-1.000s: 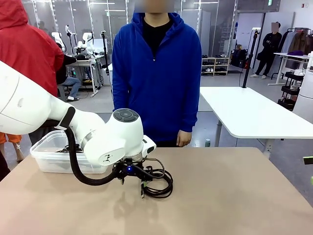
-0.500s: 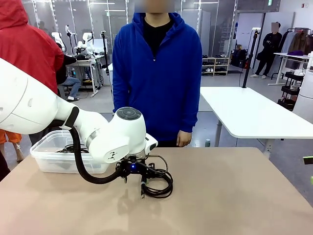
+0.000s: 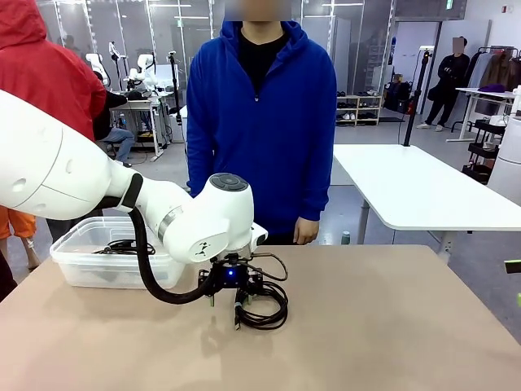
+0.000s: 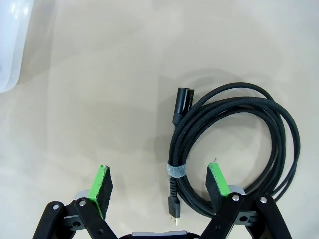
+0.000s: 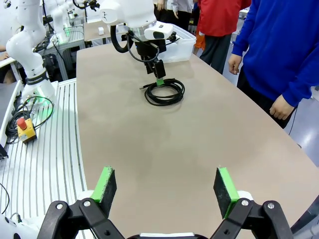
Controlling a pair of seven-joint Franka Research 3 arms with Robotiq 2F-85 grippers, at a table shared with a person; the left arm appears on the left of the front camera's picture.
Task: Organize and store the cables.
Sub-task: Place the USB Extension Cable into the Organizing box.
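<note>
Left tool (image 4: 158, 181) hangs low over the coiled black cable (image 3: 262, 305) on the desk (image 3: 391, 326), pads spread apart and empty; the banded neck of the coil and its small plug end lie between the pads, while the loop spreads out past one pad. Right tool (image 5: 166, 191) is wide apart too, empty, well away at the right, so the left arm is plainly nearer. A clear bin (image 3: 75, 259) with other cables (image 3: 122, 246) sits at far left; judged next: a straight drop and pinch.

Black cable (image 4: 234, 144), beige table (image 4: 99, 99)
</note>
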